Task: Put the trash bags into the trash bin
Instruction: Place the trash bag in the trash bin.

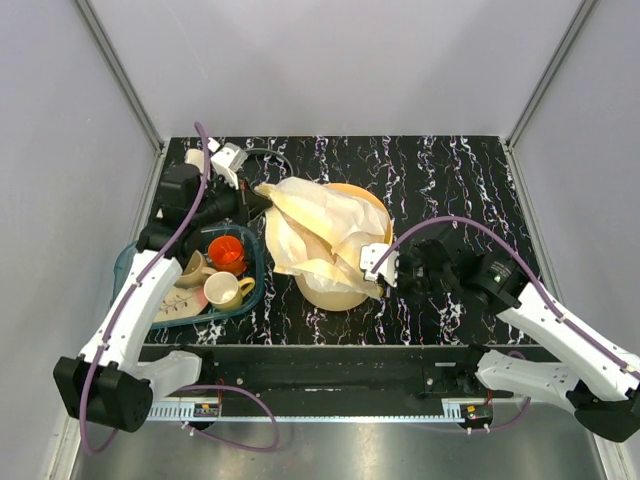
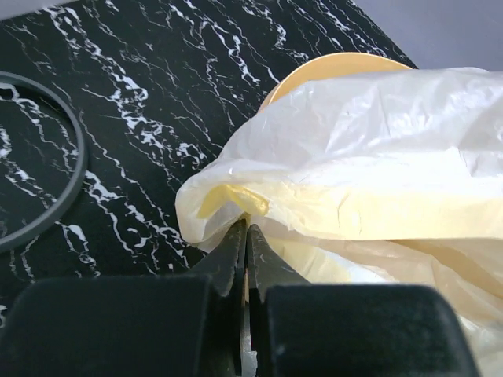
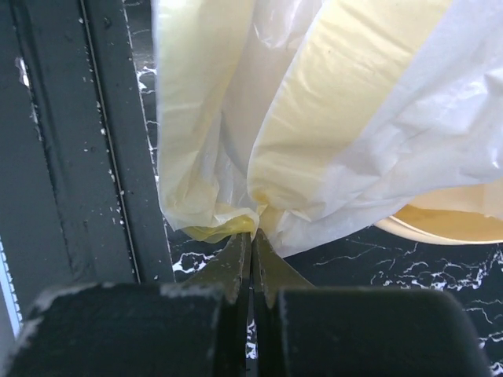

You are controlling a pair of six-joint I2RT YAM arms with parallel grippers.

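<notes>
Two arms, one sheet btwn them. At left, teal tray (image 1: 128,262) w/ orange cup (image 1: 228,252) & cream mug (image 1: 224,291), near the bin. Next the left gripper (image 1: 262,200), fingers pressed together on the far-left corner of the trash bags (image 1: 310,235), film bunched at the tips. Sheet lies draped over the trash bin (image 1: 340,297), covering most of its mouth & hanging down the near-left side. At right the right gripper (image 1: 375,262) pinches the sheet's near-right edge, fingers closed tight on the film
</notes>
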